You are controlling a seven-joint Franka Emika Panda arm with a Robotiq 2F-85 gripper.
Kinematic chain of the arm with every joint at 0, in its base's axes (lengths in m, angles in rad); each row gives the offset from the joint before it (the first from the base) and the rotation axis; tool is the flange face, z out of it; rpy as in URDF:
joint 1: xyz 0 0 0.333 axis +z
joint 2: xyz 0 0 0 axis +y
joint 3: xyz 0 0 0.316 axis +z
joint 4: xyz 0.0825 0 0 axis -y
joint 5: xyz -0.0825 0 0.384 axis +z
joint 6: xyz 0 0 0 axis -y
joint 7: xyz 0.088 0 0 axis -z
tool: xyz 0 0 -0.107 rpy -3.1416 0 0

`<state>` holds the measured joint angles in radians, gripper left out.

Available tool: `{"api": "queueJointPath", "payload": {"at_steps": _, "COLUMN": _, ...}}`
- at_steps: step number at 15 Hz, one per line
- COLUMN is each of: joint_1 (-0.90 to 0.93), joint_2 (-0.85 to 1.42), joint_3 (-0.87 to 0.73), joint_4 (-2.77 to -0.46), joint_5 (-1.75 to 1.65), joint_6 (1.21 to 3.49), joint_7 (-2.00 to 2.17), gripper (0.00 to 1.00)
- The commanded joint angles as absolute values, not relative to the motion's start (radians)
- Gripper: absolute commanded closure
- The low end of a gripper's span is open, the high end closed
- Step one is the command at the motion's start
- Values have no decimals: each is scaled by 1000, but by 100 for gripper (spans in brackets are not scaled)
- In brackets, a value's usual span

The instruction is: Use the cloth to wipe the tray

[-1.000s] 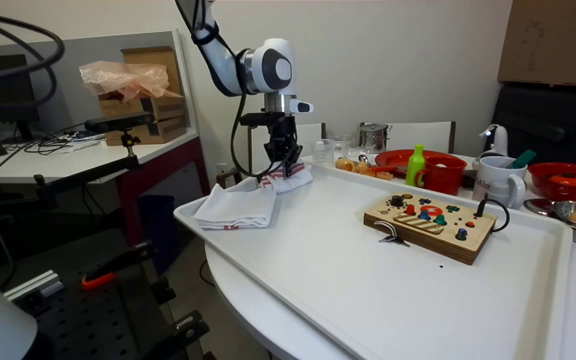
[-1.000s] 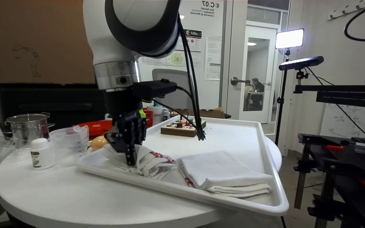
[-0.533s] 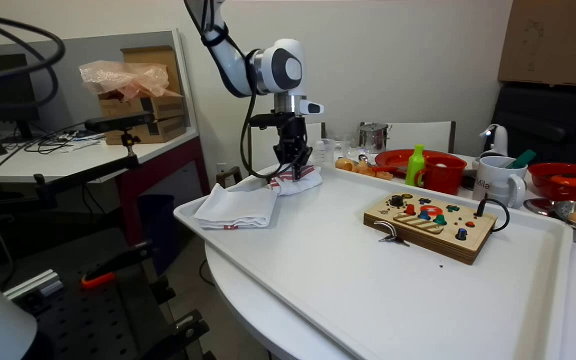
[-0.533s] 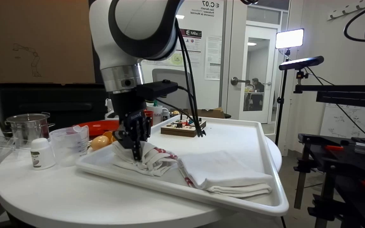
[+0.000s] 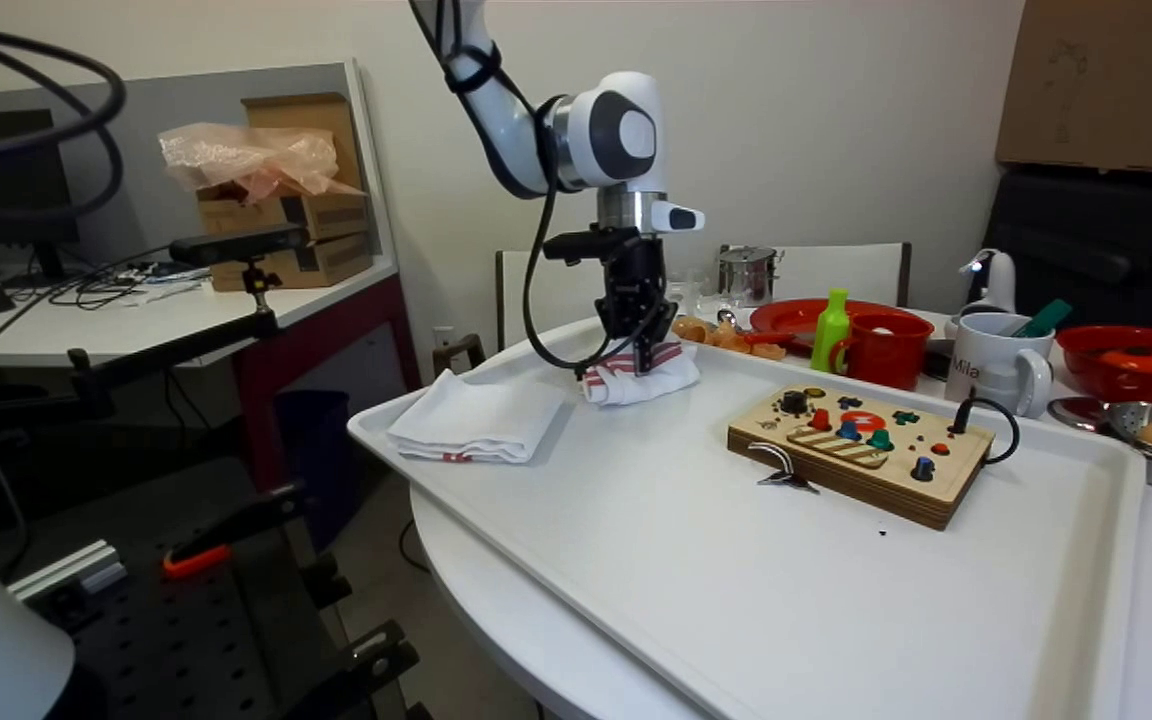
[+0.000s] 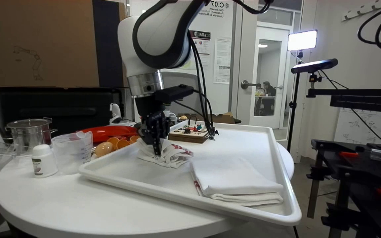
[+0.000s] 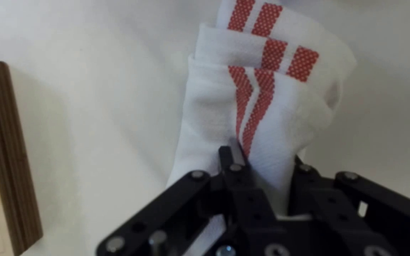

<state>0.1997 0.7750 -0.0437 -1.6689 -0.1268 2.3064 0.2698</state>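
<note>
A red-striped white cloth (image 7: 258, 89) is clamped between the two black fingers (image 7: 242, 180) of a robot gripper (image 7: 267, 161), which is pointed downward at the end of a white-and-black arm (image 6: 159, 39). The cloth is bunched into loose folds, its paired red stripes plainly seen in the wrist view, and its lower part is rested on a large white tray (image 5: 636, 540), near one long rim. Just beside it, toward one end of the tray, a folded white towel (image 5: 476, 415) is laid flat in layers, a bit of red shown at its edge. On the opposite side of the cloth, well apart from the towel, a wooden control board (image 5: 861, 450) fitted with coloured knobs (image 5: 848, 430) is set on the tray. The tray is supported by a round white table (image 6: 78, 205), with one corner jutted past the tabletop. Beyond the long rim, in an exterior view, a lime-green bottle (image 5: 831, 335), a red mug (image 5: 886, 352) and a white mug (image 5: 991, 365) lettered "Mila" are seen; in an exterior view, a metal pot (image 6: 28, 135), a clear measuring cup (image 6: 73, 153) and a small white bottle (image 6: 44, 162) are also placed on the table.
</note>
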Motion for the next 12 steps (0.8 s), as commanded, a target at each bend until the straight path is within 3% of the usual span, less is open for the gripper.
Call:
{"api": "queueJointPath", "payload": {"at_steps": 1, "joint_1": 160, "joint_2": 810, "joint_3": -50, "joint_4": -1679, "joint_5": -118, "joint_6": 2351, "joint_7": 253, "gripper": 94}}
{"api": "queueJointPath", "payload": {"at_steps": 12, "joint_1": 88, "joint_2": 682, "joint_3": -69, "joint_4": -1958, "joint_5": -47, "joint_6": 2526, "joint_7": 288, "gripper": 94}}
